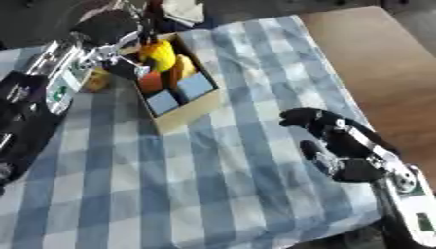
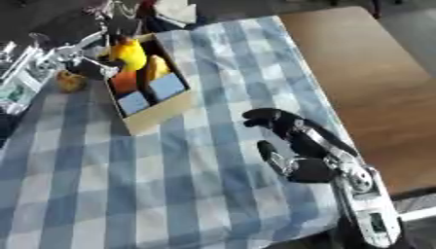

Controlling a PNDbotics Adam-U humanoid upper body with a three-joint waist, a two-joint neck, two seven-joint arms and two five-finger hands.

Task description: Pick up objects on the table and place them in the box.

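Observation:
An open cardboard box [image 1: 183, 115] stands on the checked cloth at the upper left. Inside it are an orange object [image 1: 150, 81] and two grey-blue blocks [image 1: 196, 85]. My left hand [image 1: 112, 26] holds a yellow object over the box's far left corner. A small yellow-orange thing [image 2: 68, 80] lies on the cloth left of the box, under my left arm. My right hand [image 1: 334, 142] rests open at the lower right, holding nothing.
The blue and white checked cloth [image 1: 230, 185] covers the table in front of the box. Bare wooden tabletop [image 1: 374, 63] shows to the right. A white thing [image 1: 183, 12] lies beyond the box at the far edge.

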